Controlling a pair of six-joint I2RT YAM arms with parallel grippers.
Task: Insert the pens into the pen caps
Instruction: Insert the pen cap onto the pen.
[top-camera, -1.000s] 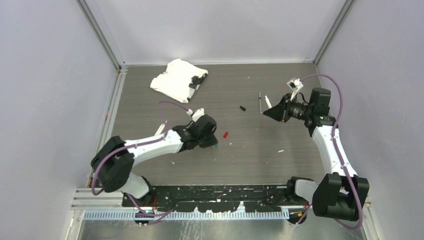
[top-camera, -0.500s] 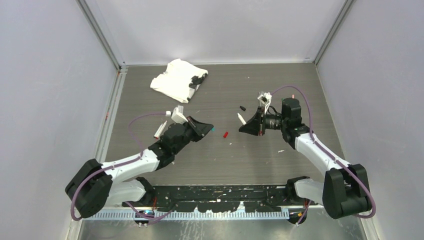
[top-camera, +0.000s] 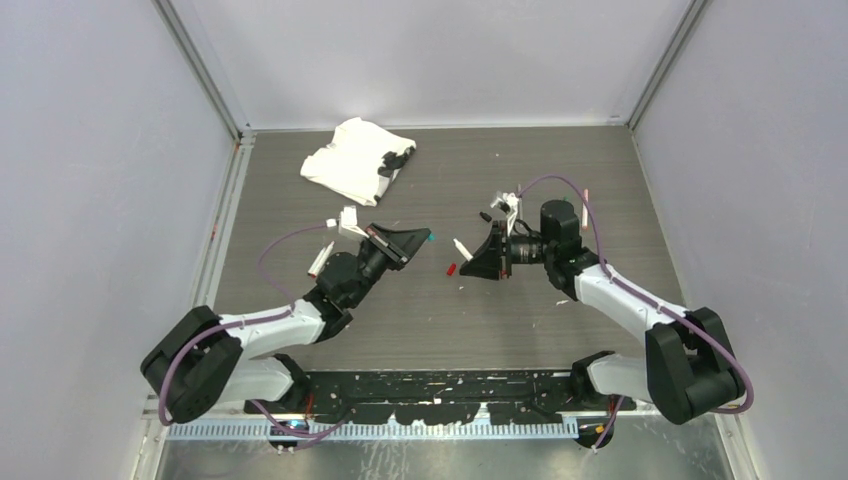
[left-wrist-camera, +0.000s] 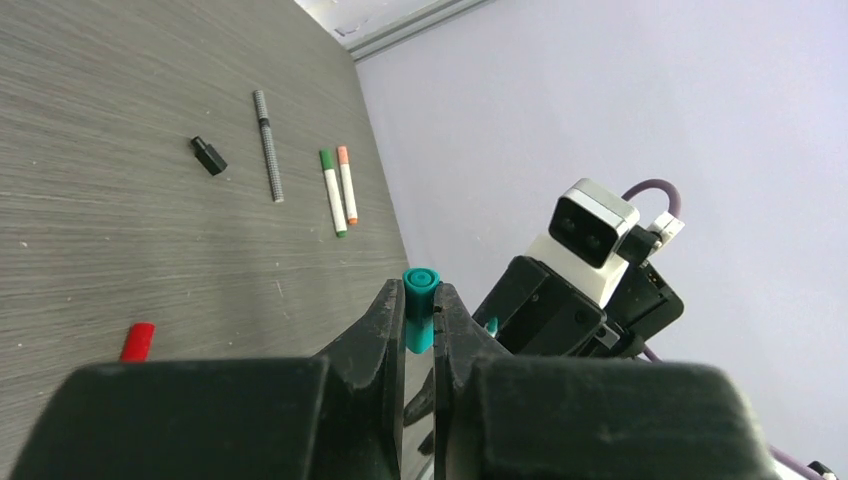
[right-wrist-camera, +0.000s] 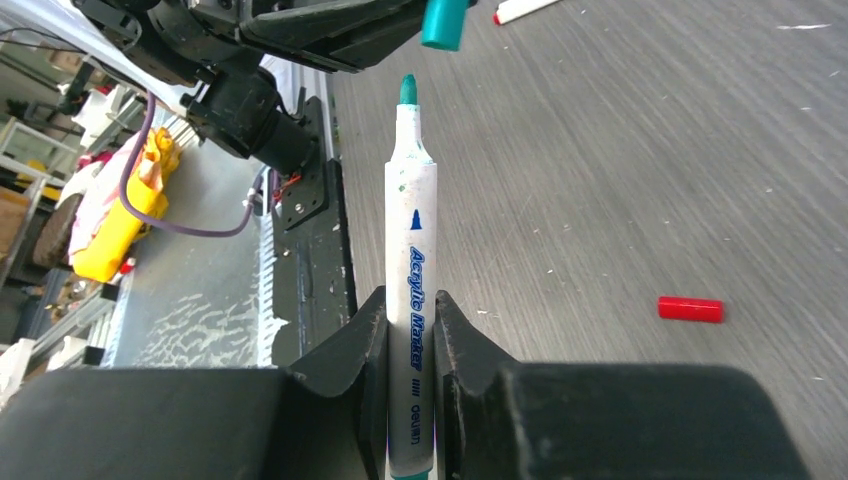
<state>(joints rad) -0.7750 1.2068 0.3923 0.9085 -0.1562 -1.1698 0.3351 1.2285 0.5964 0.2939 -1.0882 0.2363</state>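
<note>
My left gripper (left-wrist-camera: 419, 300) is shut on a teal pen cap (left-wrist-camera: 420, 295), held above the table with its open end facing the right arm. My right gripper (right-wrist-camera: 411, 310) is shut on a white pen (right-wrist-camera: 411, 230) with a teal tip. The tip points at the teal cap (right-wrist-camera: 443, 22) across a short gap. From above, the cap (top-camera: 428, 239) and the pen (top-camera: 461, 247) face each other at mid table. A red cap (top-camera: 451, 268) lies below them. A black cap (left-wrist-camera: 208, 156), a dark grey pen (left-wrist-camera: 268, 145) and two capped pens (left-wrist-camera: 332, 192) lie farther back.
A crumpled white cloth (top-camera: 355, 158) lies at the back left. A white pen with a red tip (top-camera: 321, 257) lies left of the left arm. Small white flecks dot the table. Grey walls close in the sides and back.
The right arm has swung in toward the middle. The left gripper rose off the table with the teal cap. The right gripper carried the pen leftward, closer to the cap.
</note>
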